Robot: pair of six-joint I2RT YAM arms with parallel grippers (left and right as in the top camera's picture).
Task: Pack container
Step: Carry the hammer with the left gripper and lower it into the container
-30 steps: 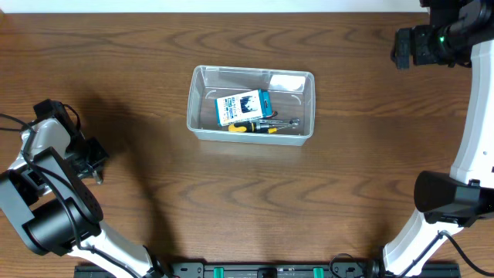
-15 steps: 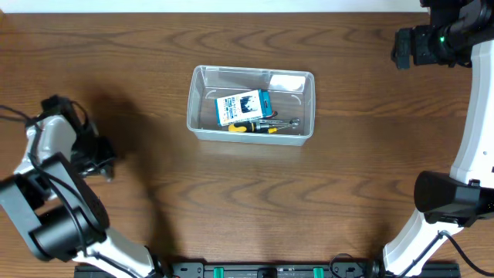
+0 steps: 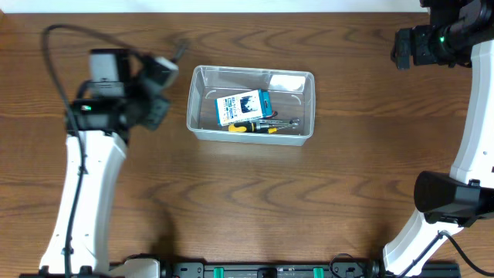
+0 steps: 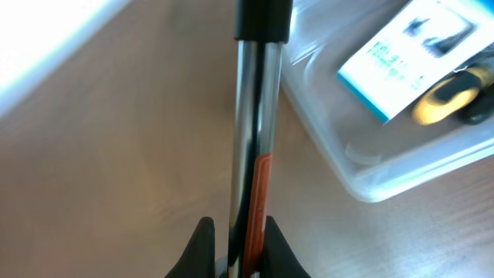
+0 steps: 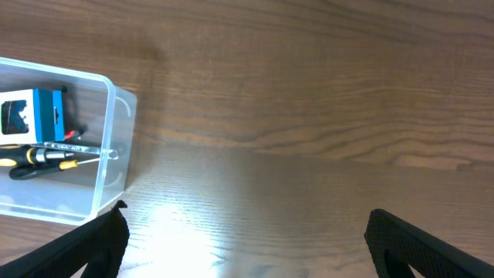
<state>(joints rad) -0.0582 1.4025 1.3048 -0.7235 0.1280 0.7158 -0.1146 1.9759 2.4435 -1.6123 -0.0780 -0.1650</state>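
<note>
**A:** Closest to the lens on the left wrist, the left gripper [image 4: 237,235] is pinching a metal tool [image 4: 248,116], with a dark finger pressed to each side of the shiny shaft.

**B:** There's an orange strip low on that shaft. Further out it finishes in a black end [image 4: 262,19], pointing up the wrist view.

**A:** Just past it on the right comes the container [image 4: 370,174], clear plastic with a rounded corner turned our way. The tool is just beside it, outside the rim, not over it.

**B:** Overhead agrees: the tool's tip sits off the container's left end, near the far corner. The container itself rests on the wooden table [image 3: 255,201], about mid-width and a little toward the far edge.

**A:** Inside it, a yellow-and-black screwdriver [image 3: 251,127] lies along the near wall. A blue-and-white box [image 3: 243,106] lies flat just behind it.

**B:** Farthest out, at the far right corner, is the right gripper [image 5: 245,216]. It's spread wide, fingers [image 5: 77,247] at the edges of its own view and only table between them.

**A:** And it's well apart from the container, which shows only at the left edge of that wrist view.
</note>
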